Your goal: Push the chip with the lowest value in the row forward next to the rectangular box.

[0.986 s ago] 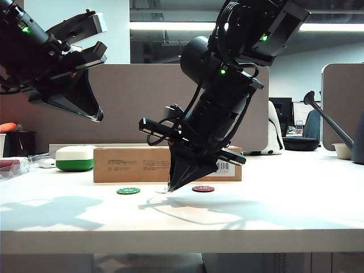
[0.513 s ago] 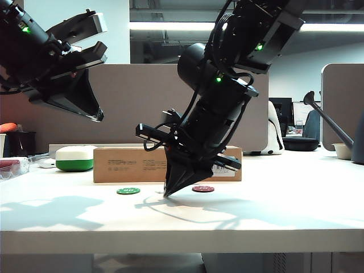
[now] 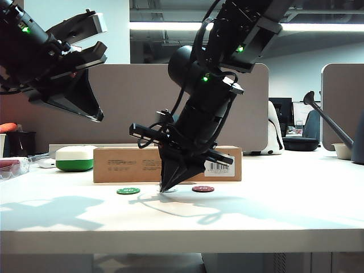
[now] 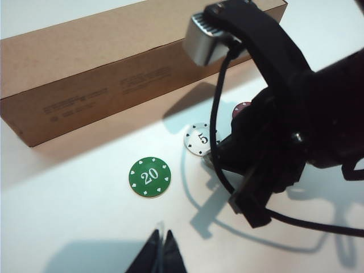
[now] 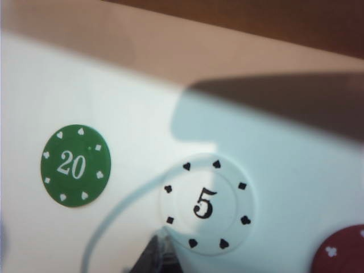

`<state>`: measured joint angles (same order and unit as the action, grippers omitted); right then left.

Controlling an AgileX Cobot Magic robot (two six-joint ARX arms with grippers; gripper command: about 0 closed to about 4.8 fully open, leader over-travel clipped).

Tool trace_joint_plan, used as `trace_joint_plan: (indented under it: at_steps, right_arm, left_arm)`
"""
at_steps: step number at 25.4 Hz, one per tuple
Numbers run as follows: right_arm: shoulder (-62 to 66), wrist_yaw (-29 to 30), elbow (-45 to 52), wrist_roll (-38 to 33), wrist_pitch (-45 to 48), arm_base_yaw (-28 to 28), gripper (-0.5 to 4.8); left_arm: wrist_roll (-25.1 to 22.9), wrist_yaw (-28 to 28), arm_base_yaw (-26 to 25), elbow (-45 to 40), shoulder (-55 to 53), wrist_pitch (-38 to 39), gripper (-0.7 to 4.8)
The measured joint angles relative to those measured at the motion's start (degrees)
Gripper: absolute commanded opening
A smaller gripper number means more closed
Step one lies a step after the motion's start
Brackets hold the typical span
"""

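Matt brown cardboard box (image 4: 114, 74) — smooth white table (image 3: 284, 199)

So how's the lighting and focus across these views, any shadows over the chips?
Right wrist view: the white chip sits in a broad shadow, numerals sharp, box edge soft. Left wrist view: even light, right arm's shadow beside the green chip. Exterior view: backlit, arms nearly silhouetted.

Bare table (image 4: 170, 108) btwn white chip (image 4: 199, 138) & box (image 4: 114, 68); green chip (image 4: 149, 177) just beside.
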<state>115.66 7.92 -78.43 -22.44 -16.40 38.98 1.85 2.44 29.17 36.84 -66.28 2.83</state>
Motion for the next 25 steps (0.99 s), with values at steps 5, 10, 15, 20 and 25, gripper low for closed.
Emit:
trace_joint_plan:
  at_steps: [5, 10, 15, 20, 25]
  right_arm:
    - [0.02, -0.76, -1.07, 0.0, -3.1, 0.0, -0.06]
    - [0.04, -2.91, -1.09, 0.0, -3.74, -0.04, -0.06]
    - [-0.02, -3.87, -1.09, 0.0, -3.98, 0.0, -0.06]
    - [0.13, -5.22, -1.09, 0.0, -3.3, 0.0, -0.06]
    - [0.94, -5.18, -1.22, -0.02, -1.03, 0.02, -0.06]
  left_arm:
    - [0.0, 0.02, 0.0, 0.0, 0.0, 0.0, -0.05]
    - [0.0, 0.0, 0.0, 0.0, 0.0, 0.0, -0.05]
    - [0.0, 0.0, 0.0, 0.0, 0.0, -0.02, -0.05]
    - [0.0, 0.0, 0.0, 0.0, 0.0, -0.02, -0.05]
    - [0.0, 0.0, 0.0, 0.0, 0.0, -0.02, -0.05]
